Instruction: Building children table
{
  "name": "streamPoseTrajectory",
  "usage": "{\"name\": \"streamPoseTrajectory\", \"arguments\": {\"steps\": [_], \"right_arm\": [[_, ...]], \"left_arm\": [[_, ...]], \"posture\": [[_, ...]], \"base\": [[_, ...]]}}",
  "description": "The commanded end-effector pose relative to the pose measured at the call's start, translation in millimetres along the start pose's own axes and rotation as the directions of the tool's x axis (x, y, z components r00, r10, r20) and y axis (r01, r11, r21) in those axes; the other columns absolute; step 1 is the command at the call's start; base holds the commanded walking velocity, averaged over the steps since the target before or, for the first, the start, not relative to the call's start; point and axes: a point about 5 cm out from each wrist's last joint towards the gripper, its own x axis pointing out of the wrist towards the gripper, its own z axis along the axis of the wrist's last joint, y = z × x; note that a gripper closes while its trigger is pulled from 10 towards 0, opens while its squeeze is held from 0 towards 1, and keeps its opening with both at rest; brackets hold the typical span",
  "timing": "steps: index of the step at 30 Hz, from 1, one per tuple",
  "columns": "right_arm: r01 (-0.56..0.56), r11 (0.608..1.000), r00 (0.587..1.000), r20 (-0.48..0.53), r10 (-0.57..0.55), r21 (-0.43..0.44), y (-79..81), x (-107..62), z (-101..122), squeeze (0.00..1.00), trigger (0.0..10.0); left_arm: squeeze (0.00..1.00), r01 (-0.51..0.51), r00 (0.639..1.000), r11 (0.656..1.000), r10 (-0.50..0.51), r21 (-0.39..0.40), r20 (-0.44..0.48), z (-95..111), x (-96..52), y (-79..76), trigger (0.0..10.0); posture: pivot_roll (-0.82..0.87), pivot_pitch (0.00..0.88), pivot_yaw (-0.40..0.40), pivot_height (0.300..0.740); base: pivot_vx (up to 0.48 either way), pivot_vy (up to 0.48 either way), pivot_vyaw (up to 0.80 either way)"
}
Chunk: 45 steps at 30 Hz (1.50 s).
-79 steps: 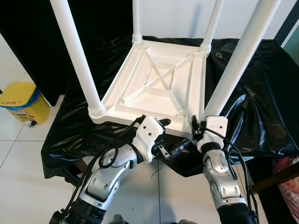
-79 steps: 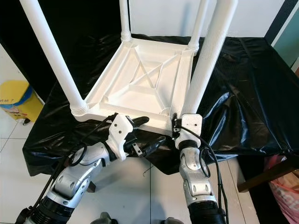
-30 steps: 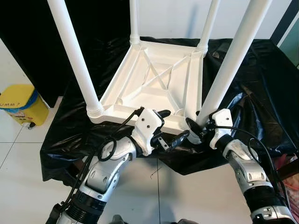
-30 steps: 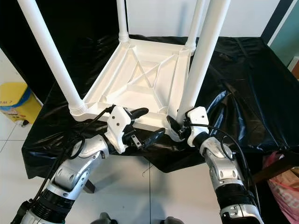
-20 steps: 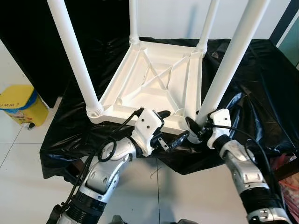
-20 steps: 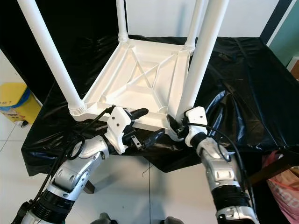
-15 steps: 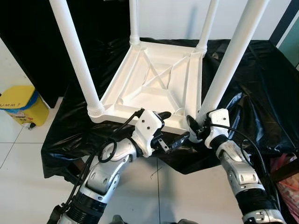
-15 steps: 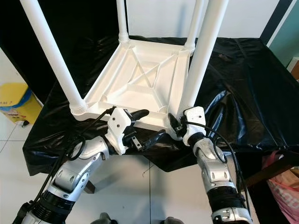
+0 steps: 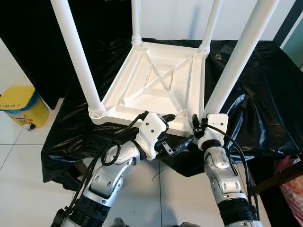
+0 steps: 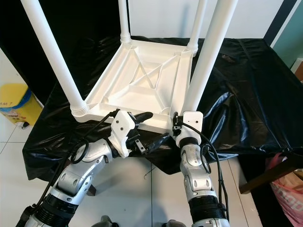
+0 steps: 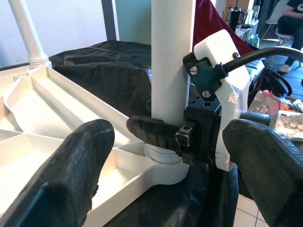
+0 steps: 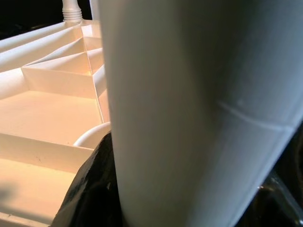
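Two tools are working one corner here: the right tool [image 11: 199, 137] has its fingers closed around the base of the near-right table leg [image 9: 234, 61], right at the threaded collar, while the left tool [image 9: 176, 133] sits wide open and empty just beside it, straddling the near edge of the tabletop [image 9: 156, 85]. The white children's table lies upside down on the black-draped surface [image 9: 265, 94], all four legs sticking up. A yellow bin [image 9: 21, 106] stands on the floor well off to the left. My worry is that if the leg isn't fully screwed in, twisting could cross-thread it or slide the whole table on that slick plastic.
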Motion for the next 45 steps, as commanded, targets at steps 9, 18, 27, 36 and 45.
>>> {"name": "streamPoseTrajectory", "arguments": {"steps": [9,18,27,36,45], "right_arm": [[-0.089,0.995,0.996,-0.019,0.088,-0.050,2.7,-5.3,-4,0.00,10.0],[-0.113,0.992,0.994,0.006,0.113,-0.059,-2.7,-6.8,-2,1.00,10.0],[-0.196,0.977,0.979,0.032,0.199,-0.081,-15.8,-14.0,3,1.00,10.0],[-0.381,0.918,0.922,0.036,0.386,-0.111,-39.7,-13.8,9,0.00,10.0],[-0.579,0.798,0.811,-0.019,0.585,-0.168,-40.5,2.7,13,0.00,10.0]], "left_arm": [[0.00,-0.235,0.972,0.963,0.232,0.134,0.034,-1,1.0,15.8,10.0],[0.00,-0.148,0.989,0.984,0.145,0.096,0.038,-5,0.5,9.2,10.0],[0.00,0.027,1.000,0.999,-0.027,0.020,-0.009,-14,-4.8,-2.0,10.0],[0.00,0.071,0.997,0.997,-0.071,-0.043,0.011,-11,-12.6,-2.4,10.0],[0.00,0.099,0.995,0.992,-0.100,-0.073,-0.005,-13,-12.7,-12.5,10.0]], "posture": [[-0.03,0.065,-0.058,0.740],[-0.03,0.055,-0.048,0.740],[-0.03,0.073,-0.022,0.740],[-0.03,0.079,-0.002,0.740],[-0.01,0.095,0.000,0.740]], "base": [[0.000,0.000,0.00],[0.000,0.000,0.00],[0.000,0.000,0.00],[0.000,0.000,0.00],[0.000,0.000,0.00]]}}
